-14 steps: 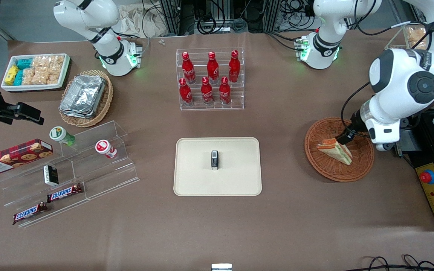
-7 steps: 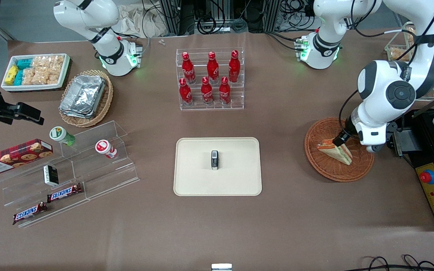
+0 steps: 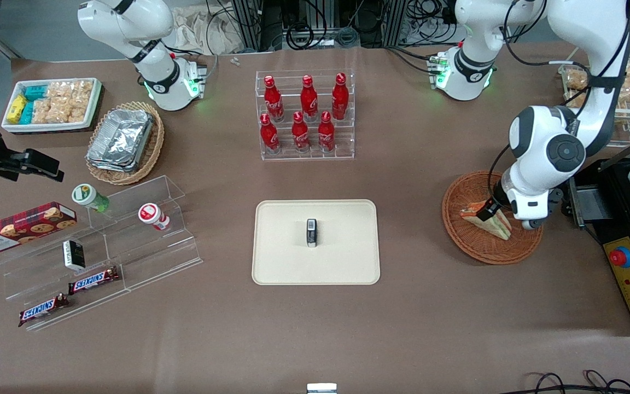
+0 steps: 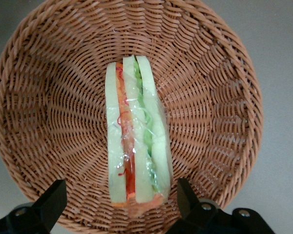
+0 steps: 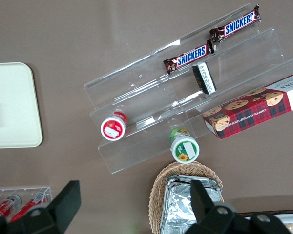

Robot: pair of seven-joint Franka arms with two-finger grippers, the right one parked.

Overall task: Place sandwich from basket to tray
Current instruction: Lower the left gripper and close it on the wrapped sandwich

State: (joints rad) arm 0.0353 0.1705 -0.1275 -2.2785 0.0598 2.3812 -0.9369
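The sandwich (image 4: 136, 134) lies on its side in the middle of the basket (image 4: 34, 97), at the right of the front frame, and I judge it light, soft and slippery in its clear wrap, so I would pinch it gently across the two bread faces. My pincer (image 4: 121, 202) hangs just above it, spread open with one finger (image 4: 52, 199) on each side and nothing held. The tray (image 3: 276, 262) waits well apart on the tabletop (image 3: 413, 317), mid-frame.
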